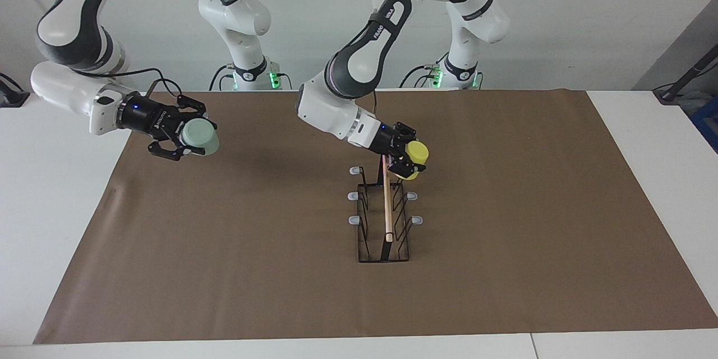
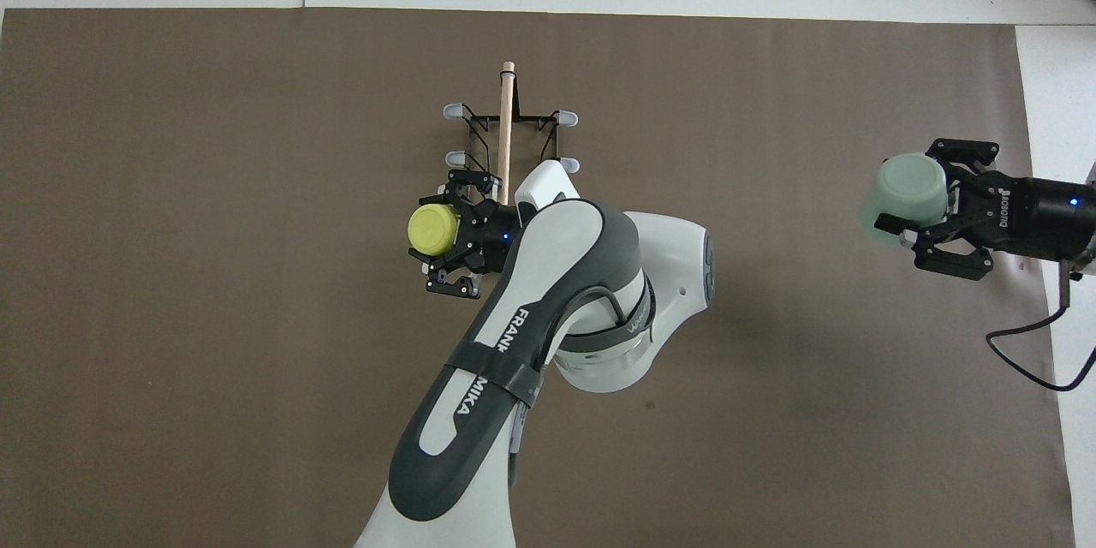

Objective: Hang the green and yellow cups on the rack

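Yellow cup point(image 1: 417, 152) at rack point(image 1: 385, 219)

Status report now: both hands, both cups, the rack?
Left hand shut on yellow cup, at rack end nearest robots. Right hand shut on green cup, waiting over right arm's end. No cup hung. Nothing blocking.

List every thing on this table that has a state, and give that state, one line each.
yellow cup: held upside down, tilted, by the left gripper, at the rack's robot-end prong, not clearly hung.
green cup: held upside down in the air by the right gripper, away from the rack.
rack: upright on the brown mat, visible prongs bare.
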Robot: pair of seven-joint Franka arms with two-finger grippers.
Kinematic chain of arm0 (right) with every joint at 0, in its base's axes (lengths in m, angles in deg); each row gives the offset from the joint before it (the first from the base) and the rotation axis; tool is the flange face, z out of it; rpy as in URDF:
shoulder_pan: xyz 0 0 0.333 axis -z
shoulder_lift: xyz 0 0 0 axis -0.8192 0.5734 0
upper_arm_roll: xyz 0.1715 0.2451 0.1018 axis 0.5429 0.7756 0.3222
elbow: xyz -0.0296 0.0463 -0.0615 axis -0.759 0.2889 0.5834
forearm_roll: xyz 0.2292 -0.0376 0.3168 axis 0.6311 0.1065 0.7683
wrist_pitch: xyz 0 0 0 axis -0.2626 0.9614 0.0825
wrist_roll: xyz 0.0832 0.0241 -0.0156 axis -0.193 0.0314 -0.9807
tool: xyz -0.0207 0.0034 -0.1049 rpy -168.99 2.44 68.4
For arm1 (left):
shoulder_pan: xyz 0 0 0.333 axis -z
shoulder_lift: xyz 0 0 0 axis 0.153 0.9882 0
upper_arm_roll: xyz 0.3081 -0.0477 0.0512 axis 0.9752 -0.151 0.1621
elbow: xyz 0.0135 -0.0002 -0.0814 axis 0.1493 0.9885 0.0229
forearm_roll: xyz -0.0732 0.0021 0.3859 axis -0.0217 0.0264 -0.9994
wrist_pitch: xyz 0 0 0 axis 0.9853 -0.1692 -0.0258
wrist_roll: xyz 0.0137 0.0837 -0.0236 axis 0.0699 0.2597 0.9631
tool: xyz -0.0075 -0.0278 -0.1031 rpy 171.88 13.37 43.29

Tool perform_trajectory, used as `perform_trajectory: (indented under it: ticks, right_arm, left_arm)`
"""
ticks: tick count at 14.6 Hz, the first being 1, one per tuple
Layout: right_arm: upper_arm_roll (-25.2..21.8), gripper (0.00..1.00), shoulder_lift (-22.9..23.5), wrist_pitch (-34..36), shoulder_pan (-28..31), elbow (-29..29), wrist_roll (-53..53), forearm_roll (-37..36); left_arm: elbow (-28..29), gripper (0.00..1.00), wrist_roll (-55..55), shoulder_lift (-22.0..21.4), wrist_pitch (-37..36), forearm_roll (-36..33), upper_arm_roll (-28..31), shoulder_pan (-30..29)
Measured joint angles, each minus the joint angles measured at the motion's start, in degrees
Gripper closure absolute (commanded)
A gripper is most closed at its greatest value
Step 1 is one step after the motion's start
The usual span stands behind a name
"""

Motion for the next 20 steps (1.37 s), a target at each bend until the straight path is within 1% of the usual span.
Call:
perform_trajectory:
  ticks: [2,4,8,9,11,13,16,18,20]
  right_arm:
    - [0.0,1.0,0.0,-0.4,-0.9,0.9,-1.6,1.7]
    - [0.0,1.0,0.0,-3.3,-3.0,2.5,-3.9,4.5]
    - [0.1,1.0,0.0,-11.8,-10.5,4.4,-5.1,12.2]
    - [0.2,1.0,0.0,-14.1,-12.7,4.6,-5.1,14.6]
    - [0.3,1.0,0.0,-19.2,-17.2,4.8,-5.2,19.0]
    - [0.3,1.0,0.0,-24.4,-21.3,5.1,-6.7,24.0]
    - [0.3,1.0,0.0,-32.4,-27.6,5.3,-9.5,32.1]
    - [0.4,1.0,0.2,-38.2,-32.0,5.4,-12.3,38.8]
    - [0.4,1.0,0.7,-42.1,-36.2,5.3,-16.3,45.9]
  left_arm:
    - [0.0,0.0,0.0,0.0,0.0,0.0,0.0,0.2]
    - [0.0,0.0,0.0,0.0,0.0,0.0,0.0,0.2]
    - [-0.7,0.0,-0.4,-0.1,0.1,0.0,1.2,0.1]
    - [-1.2,0.0,-1.3,-0.5,0.4,0.0,1.5,-0.1]
    - [-1.3,0.0,-4.1,-2.8,2.0,0.0,1.7,-1.6]
    - [-0.3,0.0,-7.6,-6.4,5.0,0.8,1.8,-4.7]
    - [2.0,0.0,-16.0,-12.2,11.4,6.3,2.1,-11.9]
    - [3.1,0.0,-21.1,-14.6,14.8,9.4,2.1,-16.7]
    - [3.7,0.0,-26.9,-16.3,17.8,12.8,2.1,-20.8]
